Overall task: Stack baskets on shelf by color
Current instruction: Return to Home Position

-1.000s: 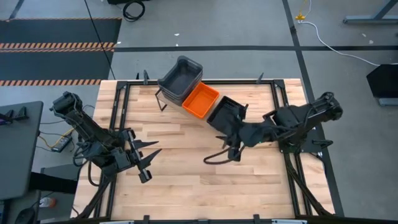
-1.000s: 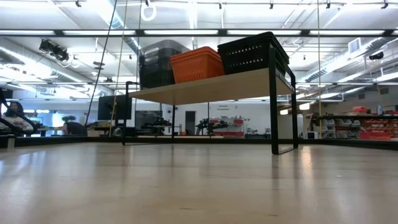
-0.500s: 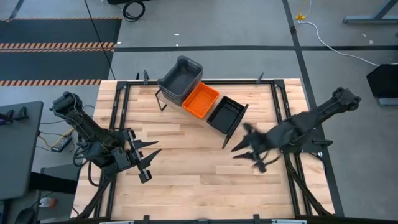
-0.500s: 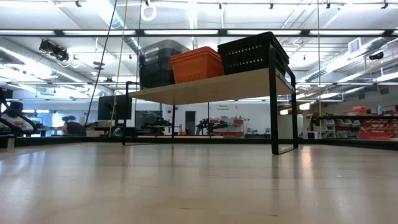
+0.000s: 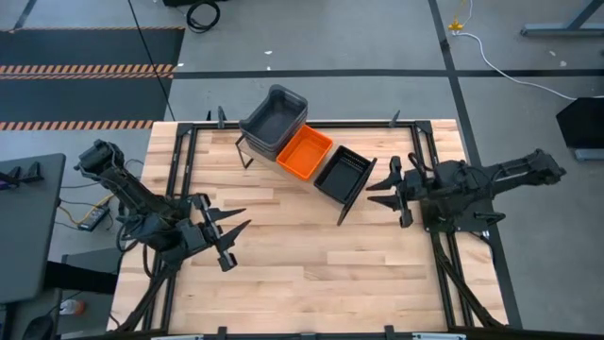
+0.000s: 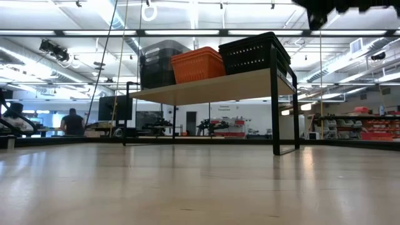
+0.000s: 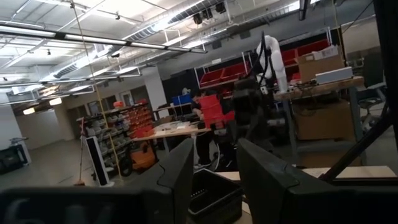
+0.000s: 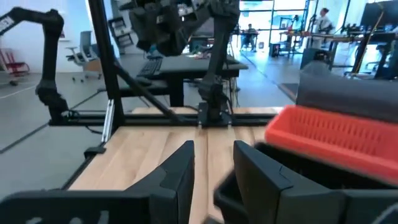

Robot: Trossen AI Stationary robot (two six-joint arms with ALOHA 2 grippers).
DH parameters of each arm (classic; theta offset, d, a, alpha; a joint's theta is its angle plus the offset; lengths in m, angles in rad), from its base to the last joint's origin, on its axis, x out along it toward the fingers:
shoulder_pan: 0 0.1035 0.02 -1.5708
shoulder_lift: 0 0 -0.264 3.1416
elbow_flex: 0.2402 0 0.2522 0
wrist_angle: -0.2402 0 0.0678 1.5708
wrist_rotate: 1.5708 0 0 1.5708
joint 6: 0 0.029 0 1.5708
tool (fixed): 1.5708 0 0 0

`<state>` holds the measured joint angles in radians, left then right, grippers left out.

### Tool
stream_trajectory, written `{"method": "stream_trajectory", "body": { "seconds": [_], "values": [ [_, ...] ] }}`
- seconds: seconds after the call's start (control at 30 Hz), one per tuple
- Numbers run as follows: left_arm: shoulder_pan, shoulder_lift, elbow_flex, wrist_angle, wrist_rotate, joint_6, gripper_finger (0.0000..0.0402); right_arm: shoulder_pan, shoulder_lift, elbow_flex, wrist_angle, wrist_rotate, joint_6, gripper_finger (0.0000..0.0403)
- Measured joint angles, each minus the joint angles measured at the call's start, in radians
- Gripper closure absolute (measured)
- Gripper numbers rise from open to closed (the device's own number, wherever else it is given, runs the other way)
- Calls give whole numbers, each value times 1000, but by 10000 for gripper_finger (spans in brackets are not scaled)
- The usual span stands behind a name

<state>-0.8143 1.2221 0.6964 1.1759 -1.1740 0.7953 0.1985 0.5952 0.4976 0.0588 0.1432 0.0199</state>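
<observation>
The shelf [image 6: 212, 87] stands on the table's far middle, and its near end frame [image 5: 353, 196] shows in the high view. On it sit stacked grey baskets [image 5: 274, 118] [image 6: 159, 62], an orange basket [image 5: 305, 151] [image 6: 197, 64] and a black slotted basket [image 5: 342, 173] [image 6: 256, 53], side by side. My right gripper [image 5: 385, 185] hangs open just right of the black basket, off the table, and touches nothing. Its own view shows its fingers [image 8: 211, 168] pointing past the orange basket [image 8: 336, 140]. My left gripper [image 5: 234, 225] waits open over the table's left part.
The slatted wooden tabletop [image 5: 302, 274] has bare room in its near half. Black frame rails [image 5: 444, 264] run along both sides. A person [image 6: 73, 122] stands far off in the room. Part of my right arm [image 6: 325, 6] shows at the low view's top edge.
My right gripper has drawn back from beside the black basket toward the table's right edge. It has then swung toward the far edge and now points left at the shelf's end. The baskets have stayed put. My left gripper has stayed nearly still.
</observation>
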Motion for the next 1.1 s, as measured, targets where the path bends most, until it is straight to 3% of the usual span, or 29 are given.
{"method": "stream_trajectory", "body": {
  "seconds": [0.3, 0.63, 0.93, 1.1],
  "values": [
    [0, 0, 0, 0, 0, -1, 271, -155, -89, -200, 75, -167, 21, 285],
    [-2, 0, 0, -40, -4, -56, 271, -196, -267, -344, 80, -164, 51, 288],
    [-2, 0, 0, -52, -4, -77, 271, -196, -424, -489, 115, -163, 53, 320],
    [-1, 0, 0, -58, -4, -77, 271, -199, -447, -491, 34, -163, 59, 332]
  ]
}}
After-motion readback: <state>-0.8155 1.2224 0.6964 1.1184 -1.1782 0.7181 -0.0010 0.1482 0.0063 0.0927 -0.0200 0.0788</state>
